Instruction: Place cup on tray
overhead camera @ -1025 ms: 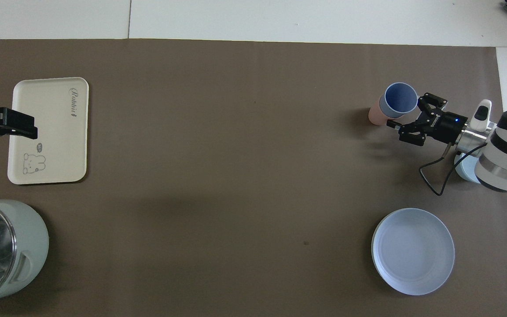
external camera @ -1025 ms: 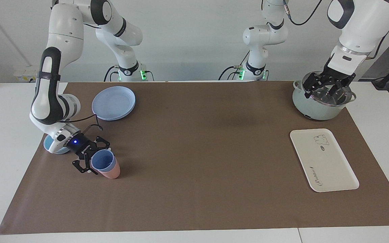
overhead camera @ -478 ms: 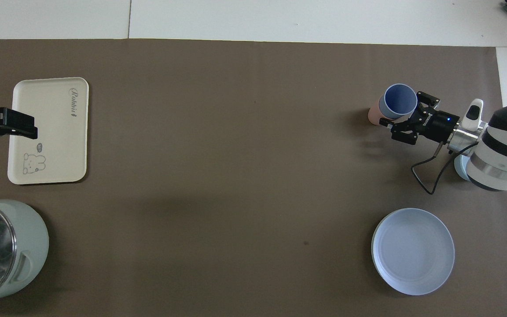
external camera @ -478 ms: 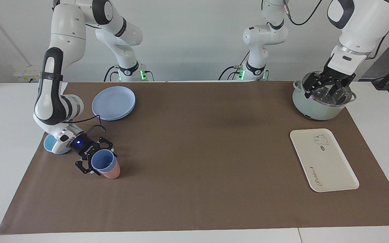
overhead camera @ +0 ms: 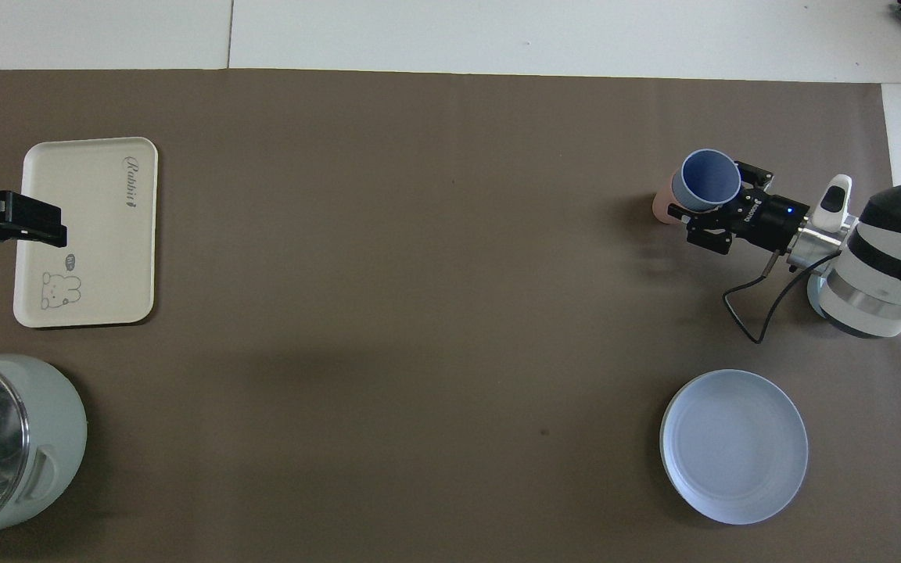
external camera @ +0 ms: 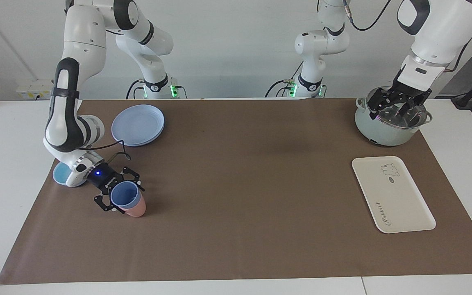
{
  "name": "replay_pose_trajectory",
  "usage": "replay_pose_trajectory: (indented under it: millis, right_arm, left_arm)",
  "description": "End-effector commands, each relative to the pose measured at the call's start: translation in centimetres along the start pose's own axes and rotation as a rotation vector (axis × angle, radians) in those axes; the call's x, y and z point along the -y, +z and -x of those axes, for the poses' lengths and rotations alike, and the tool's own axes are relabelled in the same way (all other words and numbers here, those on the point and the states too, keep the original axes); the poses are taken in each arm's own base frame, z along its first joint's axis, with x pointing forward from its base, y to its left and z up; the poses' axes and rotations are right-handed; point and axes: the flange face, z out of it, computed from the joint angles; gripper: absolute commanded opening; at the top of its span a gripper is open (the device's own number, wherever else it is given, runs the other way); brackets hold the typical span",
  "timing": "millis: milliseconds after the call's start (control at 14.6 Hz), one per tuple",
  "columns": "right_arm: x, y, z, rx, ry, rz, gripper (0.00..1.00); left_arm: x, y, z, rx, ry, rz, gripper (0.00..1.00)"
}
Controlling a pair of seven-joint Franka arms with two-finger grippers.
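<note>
At the right arm's end of the table, the periwinkle cup [external camera: 125,195] sits nested in a salmon-pink tumbler [external camera: 134,209], mouth up, as I steer the right gripper [external camera: 118,197] in around it. The fingers are starting to close on the blue cup's wall just under the rim, which is the only part of it standing clear of the pink one.

I judge the cup light, stiff, thin-walled plastic with a matte skin that should not slip much, though its taper could let it slide down through a loose pinch. A hold under the rim looks right to me. The worry is the nesting: a snug fit could bring the pink tumbler up with it, so I would lift slowly and straight up.

Just beside the right wrist, a low light-blue bowl [external camera: 60,175] rests on the mat's edge, and a round blue plate [external camera: 138,124] lies nearer to the robots.

The cream tray [external camera: 400,205] with its bear drawing lies well apart, toward the left arm's end of the table. The left gripper [external camera: 398,102] waits over the tray, fingers spread, holding nothing.
</note>
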Motion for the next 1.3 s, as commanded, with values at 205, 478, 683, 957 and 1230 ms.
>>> replay_pose_trajectory:
  millis: [205, 478, 683, 957, 1230]
  right_arm:
    - [-0.1, -0.2, -0.4, -0.015, -0.006, 0.031, 0.00]
    - [1.0, -1.3, -5.2, 0.057, -0.062, 0.004, 0.00]
    - [3.4, -2.7, -12.0, 0.270, -0.115, -0.005, 0.00]
    - [8.0, -1.9, -20.6, 0.488, -0.155, 0.018, 0.00]
    - [14.6, 2.4, -27.6, 0.613, -0.126, 0.049, 0.00]
  left_arm:
    - [-1.1, -0.1, 0.8, 0.004, 0.010, -0.018, 1.00]
    - [-1.2, 0.0, 0.8, 0.007, 0.013, -0.018, 1.00]
    - [-1.5, 0.1, 0.9, -0.006, 0.031, -0.008, 1.00]
    - [-2.9, 0.0, 0.8, -0.009, 0.019, 0.162, 1.00]
    - [-4.9, -0.6, 0.2, -0.038, -0.025, 0.397, 1.00]
